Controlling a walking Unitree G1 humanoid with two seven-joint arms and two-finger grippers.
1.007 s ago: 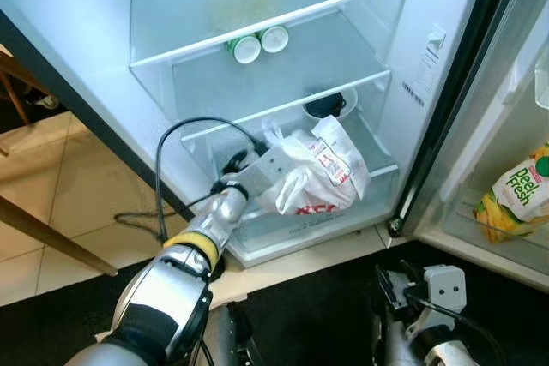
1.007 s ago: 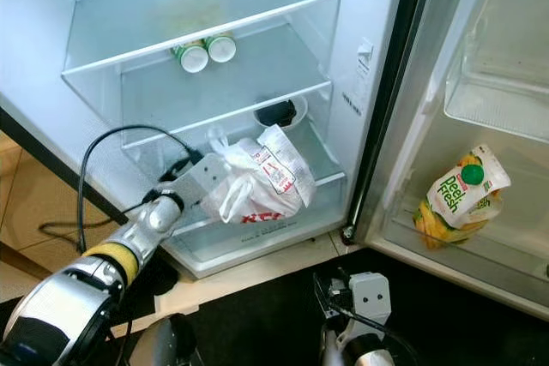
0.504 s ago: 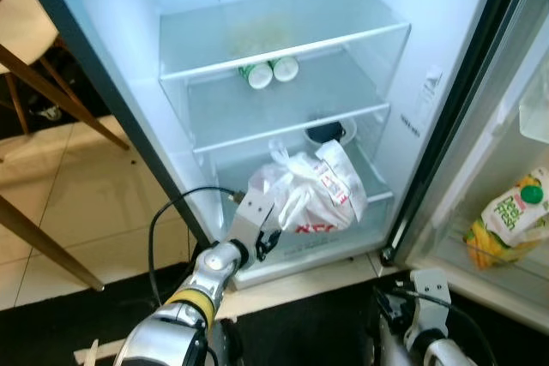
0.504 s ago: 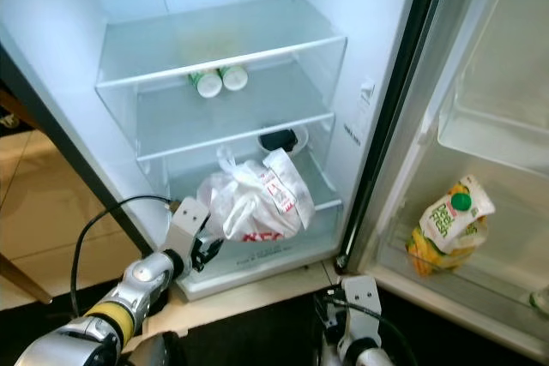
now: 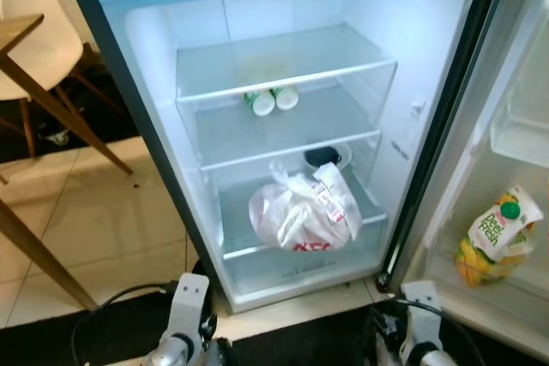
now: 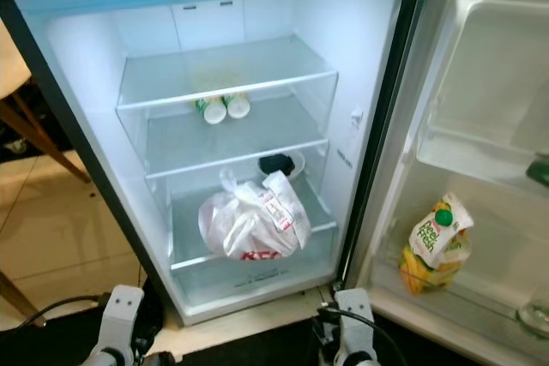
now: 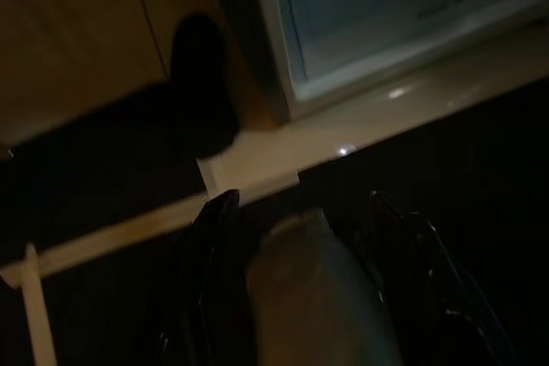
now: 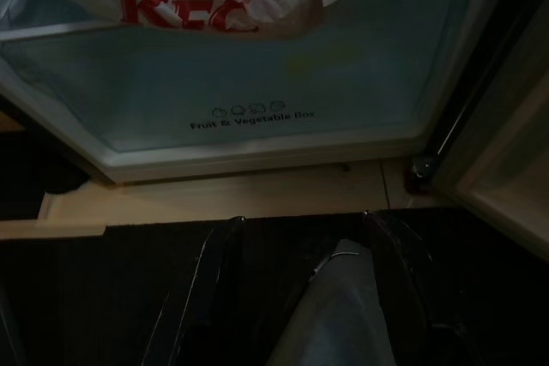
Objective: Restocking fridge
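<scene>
The fridge point(image 5: 154, 126) stands open in front of me. A white KFC plastic bag point(image 5: 304, 216) lies on the lowest glass shelf, above the vegetable box point(image 8: 257, 66), with nothing holding it. Two small bottles with white caps point(image 5: 270, 100) lie on the middle shelf, and a white bowl with something dark in it sits behind the bag. My left gripper point(image 7: 302, 196) hangs low over the dark floor mat before the fridge, open and empty. My right gripper point(image 8: 302, 218) also hangs low before the vegetable box, open and empty.
The fridge door point(image 6: 480, 126) stands open on the right, with a Peel Fresh juice pouch point(image 6: 433, 242) in its lower rack. Wooden chair and table legs point(image 5: 51, 109) stand on the tiled floor to the left. A black cable point(image 5: 111, 302) lies by my left wrist.
My left arm has pulled back from the bag and dropped low before the fridge. The bag stays on the shelf. The camera has drawn back and tilted up, showing the whole fridge.
</scene>
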